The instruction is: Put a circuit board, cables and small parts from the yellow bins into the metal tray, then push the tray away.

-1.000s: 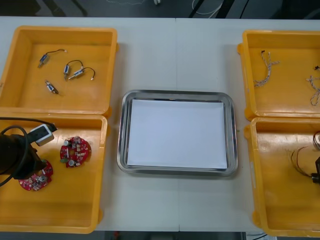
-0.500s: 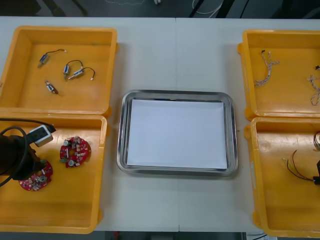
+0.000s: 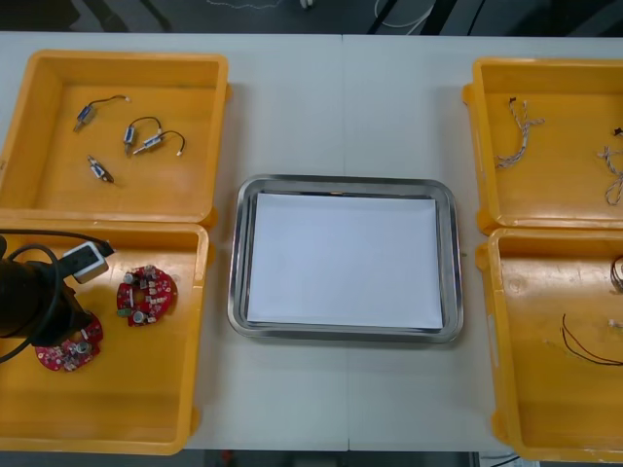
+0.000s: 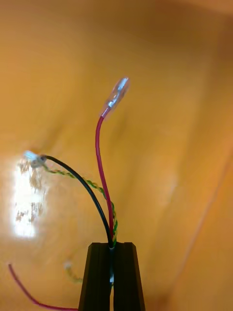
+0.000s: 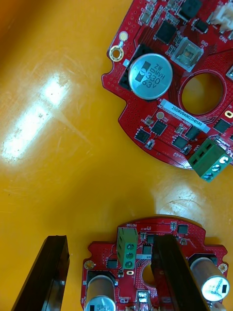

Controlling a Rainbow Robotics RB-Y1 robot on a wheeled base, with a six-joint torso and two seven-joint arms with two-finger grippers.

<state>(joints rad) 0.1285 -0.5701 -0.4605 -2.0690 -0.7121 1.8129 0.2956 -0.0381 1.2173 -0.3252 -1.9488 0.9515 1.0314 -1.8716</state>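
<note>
Cables [image 4: 97, 150] in right tool's [image 4: 112, 247] grip

Two round red circuit boards [image 3: 146, 295] are laid flat in the near left yellow bin [image 3: 127, 409], small metal parts [image 3: 146, 141] in the far left one, cables [image 3: 519, 131] in the right bins [image 3: 555, 199], and the white-lined metal tray [image 3: 237, 282] is set between them.

Front cam overhead; wrist cams close inside bins [image 3: 127, 389]

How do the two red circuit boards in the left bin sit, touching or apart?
Apart. The left wrist view shows bare yellow bin floor between the near board at the left hand and the farther board.
</note>
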